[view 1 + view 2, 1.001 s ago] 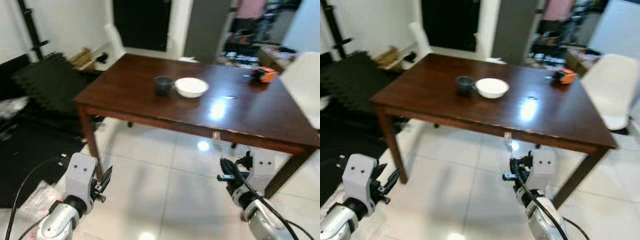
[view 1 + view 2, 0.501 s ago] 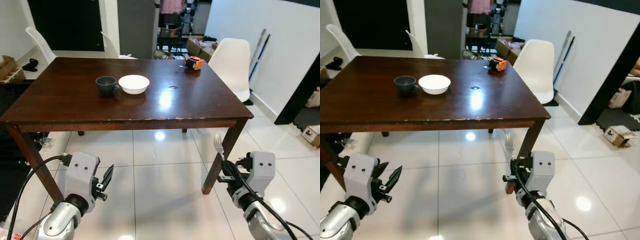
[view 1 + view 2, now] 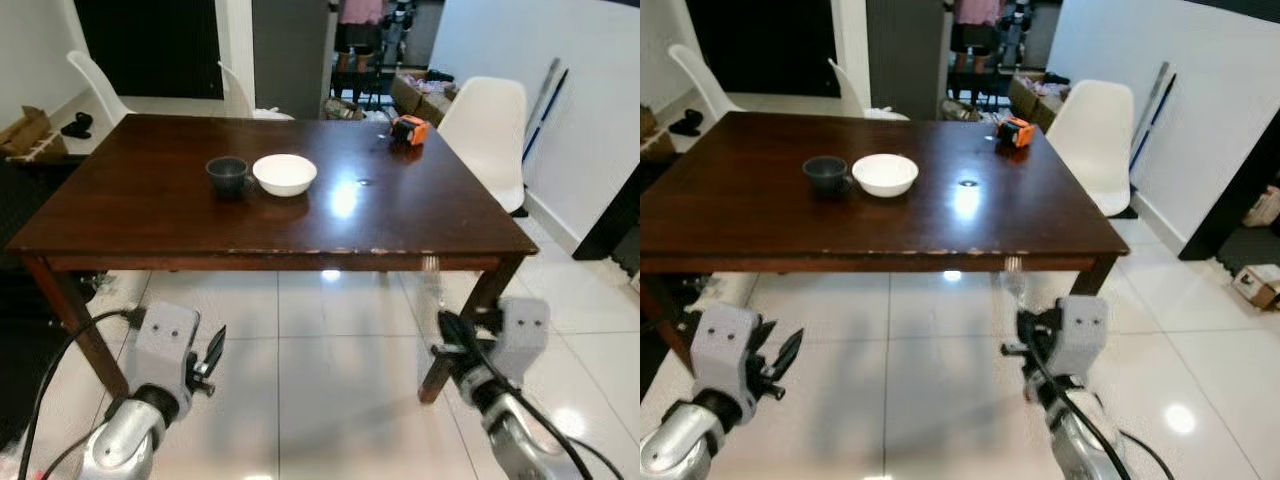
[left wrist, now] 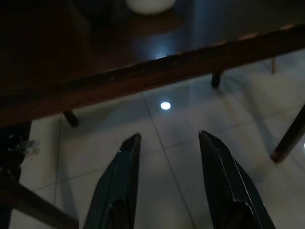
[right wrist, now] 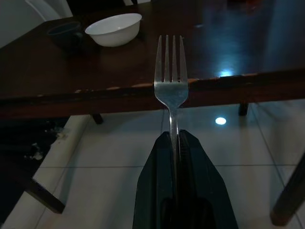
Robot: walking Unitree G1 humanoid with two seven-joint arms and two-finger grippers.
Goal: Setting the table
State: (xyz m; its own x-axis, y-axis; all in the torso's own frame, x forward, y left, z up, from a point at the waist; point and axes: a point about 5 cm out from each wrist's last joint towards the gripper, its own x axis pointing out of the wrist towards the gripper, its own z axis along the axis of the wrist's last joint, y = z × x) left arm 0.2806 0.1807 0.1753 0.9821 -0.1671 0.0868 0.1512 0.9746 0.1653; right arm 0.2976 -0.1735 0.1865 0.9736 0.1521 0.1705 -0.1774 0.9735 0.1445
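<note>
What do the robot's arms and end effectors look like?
Both arms are shiny silver tubes with black cables looping off them. Each wrist is a pale grey box with two small dark dots. The left end effector and right end effector each have two long, pointed black fingers.

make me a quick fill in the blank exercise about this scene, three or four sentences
1. The right gripper is shut on a ____, tines pointing up.
2. On the table, the white bowl sits beside a dark ____.
3. The left gripper has its fingers ____ and holds nothing.
4. The small orange thing lies near the table's far edge, close to a white ____.

Missing words: fork; cup; open; chair
</note>
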